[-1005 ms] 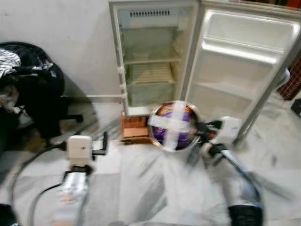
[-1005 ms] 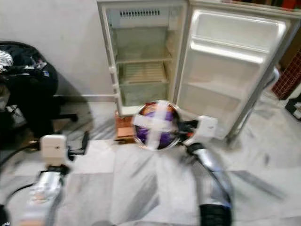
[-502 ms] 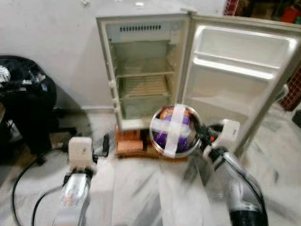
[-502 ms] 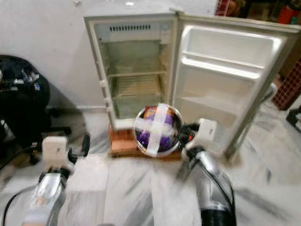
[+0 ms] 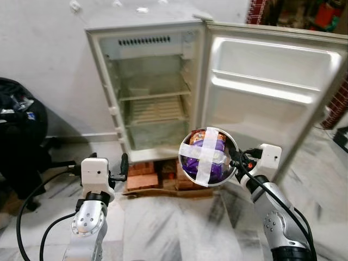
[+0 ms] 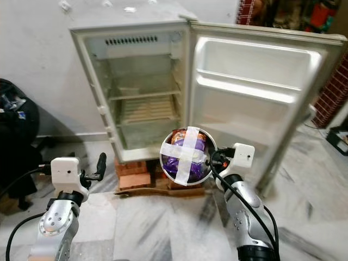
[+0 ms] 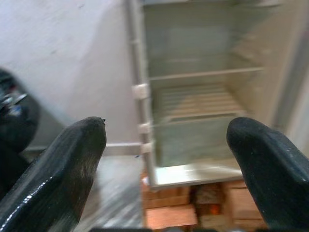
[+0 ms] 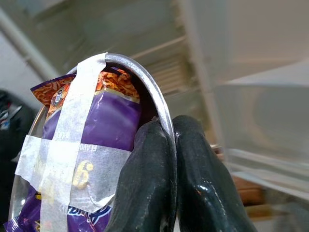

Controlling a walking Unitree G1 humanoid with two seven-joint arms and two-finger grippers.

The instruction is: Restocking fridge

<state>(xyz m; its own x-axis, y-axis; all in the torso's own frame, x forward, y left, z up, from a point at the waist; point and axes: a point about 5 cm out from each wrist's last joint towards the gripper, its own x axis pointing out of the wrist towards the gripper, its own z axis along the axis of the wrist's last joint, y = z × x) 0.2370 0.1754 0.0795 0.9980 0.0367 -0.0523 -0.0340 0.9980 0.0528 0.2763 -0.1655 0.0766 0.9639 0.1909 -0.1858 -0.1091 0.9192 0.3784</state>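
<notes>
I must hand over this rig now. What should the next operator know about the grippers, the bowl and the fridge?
Right gripper: shut on the rim of the steel bowl, held in the air before the fridge. A purple snack packet is taped inside with a tape cross.
Left gripper: open, holding nothing, pointed at the fridge.
Done: fridge door open, bowl picked up.
Left: place the bowl on a shelf; those in view look bare.

Shiny metal bowl [image 5: 208,157] with glossy purple plastic packet [image 8: 104,126] under matt white paper tape [image 5: 206,155], glossy black rubbery fingers [image 8: 193,179], polished marble floor [image 5: 179,228], rough bricks [image 5: 142,175]
</notes>
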